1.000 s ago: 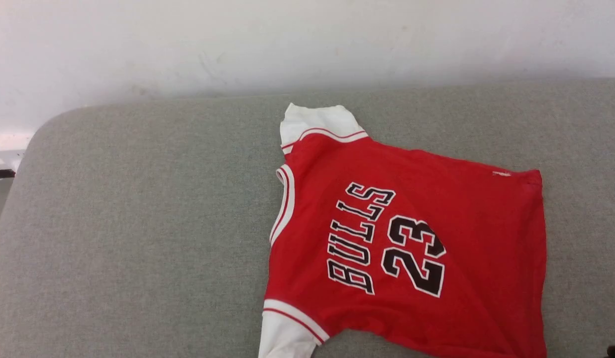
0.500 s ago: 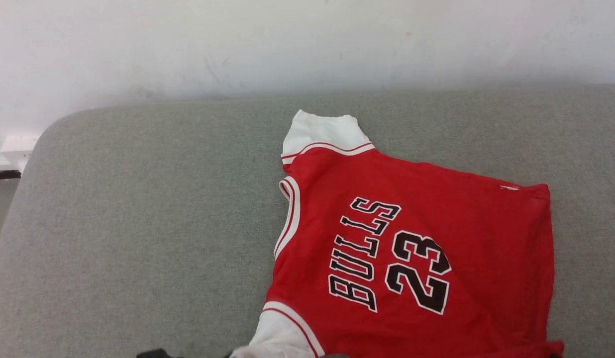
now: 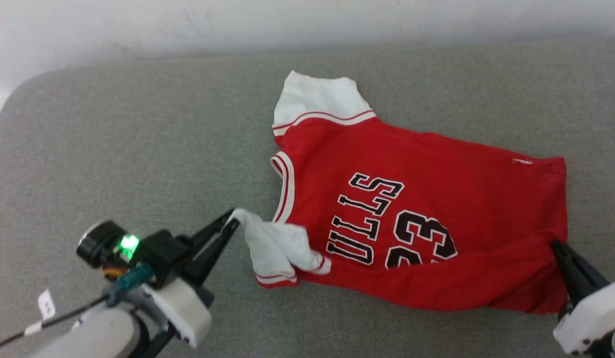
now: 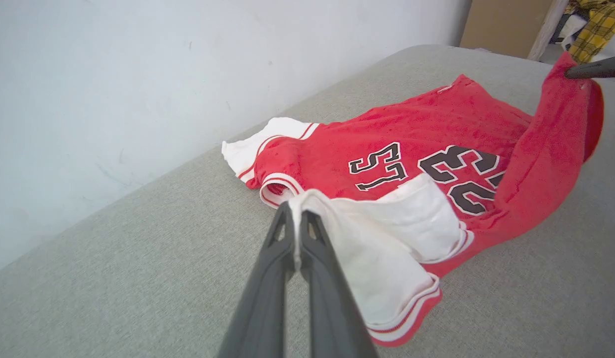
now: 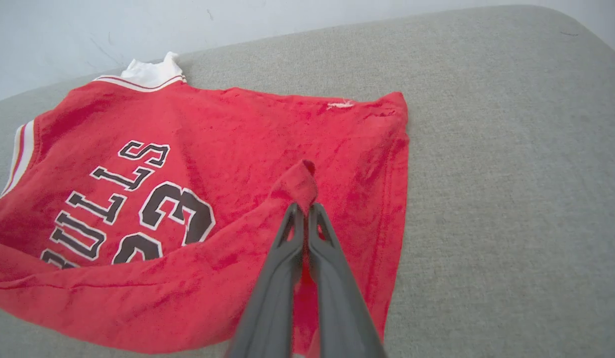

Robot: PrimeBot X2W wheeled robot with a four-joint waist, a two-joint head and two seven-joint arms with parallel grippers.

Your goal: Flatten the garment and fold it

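Observation:
The garment [image 3: 437,199], a red jersey with white sleeves and black lettering, lies on the grey cushion with its collar to the left. My left gripper [image 3: 233,223] is shut on the near white sleeve [image 3: 272,243], lifted and drawn over the shirt's near edge. In the left wrist view the gripper [image 4: 296,211] pinches that sleeve's tip [image 4: 387,233]. My right gripper [image 3: 556,244] is shut on the near red hem corner. The right wrist view shows the gripper [image 5: 304,208] with the corner [image 5: 300,186] bunched at its tips. The near edge is raised and folded inward, hiding part of the lettering.
The grey padded surface [image 3: 138,149] reaches back to a white wall [image 3: 287,20], and its far left corner is rounded. Beyond its far end in the left wrist view stand a brown panel [image 4: 501,22] and a yellow plaid cloth [image 4: 596,25].
The head camera has tilted down, and both grippers have come into view. The near sleeve and hem corner, flat before, are now lifted and drawn inward over the lettering.

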